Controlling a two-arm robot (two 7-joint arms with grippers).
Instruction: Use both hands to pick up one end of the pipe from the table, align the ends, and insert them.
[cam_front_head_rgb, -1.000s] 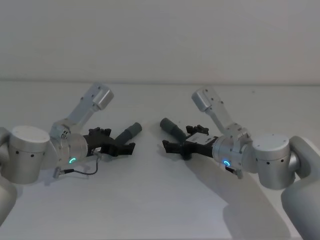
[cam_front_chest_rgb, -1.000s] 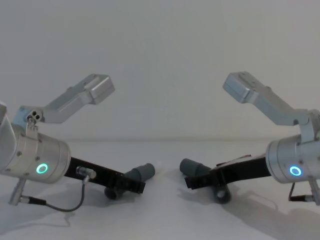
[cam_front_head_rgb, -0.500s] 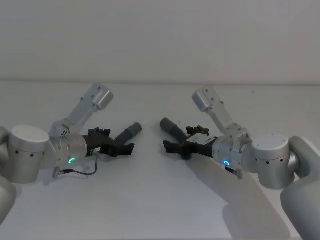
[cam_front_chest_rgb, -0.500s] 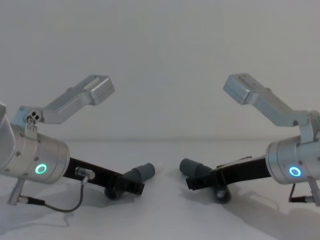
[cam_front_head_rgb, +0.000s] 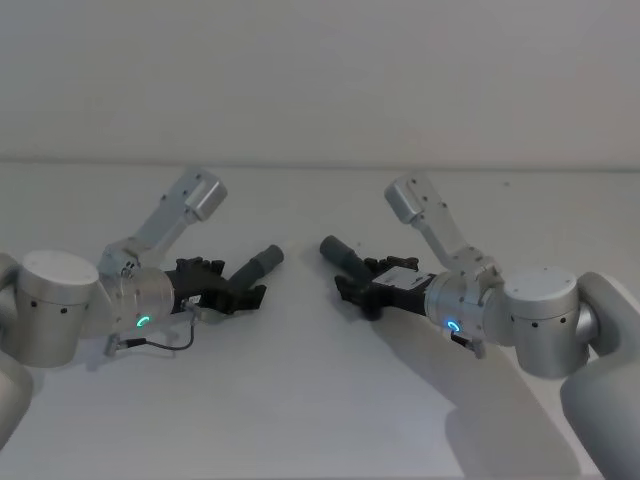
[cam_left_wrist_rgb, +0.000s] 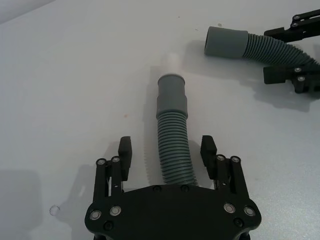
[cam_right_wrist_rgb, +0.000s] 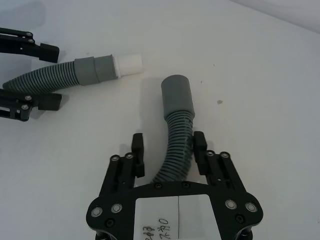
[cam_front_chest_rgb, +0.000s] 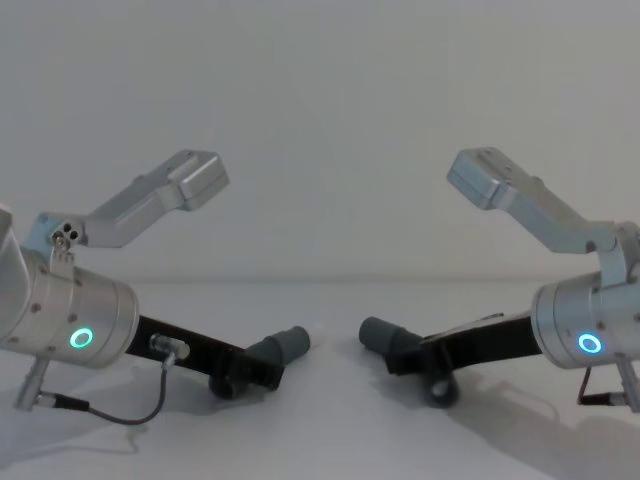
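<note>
Jaws have narrowed: left gripper (cam_left_wrist_rgb: 166, 142) and right gripper (cam_right_wrist_rgb: 168, 137) straddle the seemingly light, floppy pipe (cam_front_head_rgb: 258, 262), unpinched; best clamp ribs (cam_right_wrist_rgb: 176, 155) behind stiffer cuffs (cam_left_wrist_rgb: 171, 92), aimed two and ten o'clock.

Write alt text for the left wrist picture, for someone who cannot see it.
The left claw, open, straddles a ribbed grey pipe piece lying on a white table, its smooth cuff pointing away. Farther off, the right claw straddles the second pipe piece, with its own cuff toward the first piece.

The pale surface (cam_front_head_rgb: 310, 410) carries 2 ribbed grey hoses lying flat: the left pipe (cam_front_head_rgb: 258, 263) and the right pipe (cam_front_head_rgb: 338, 252) — tips facing, apart.
</note>
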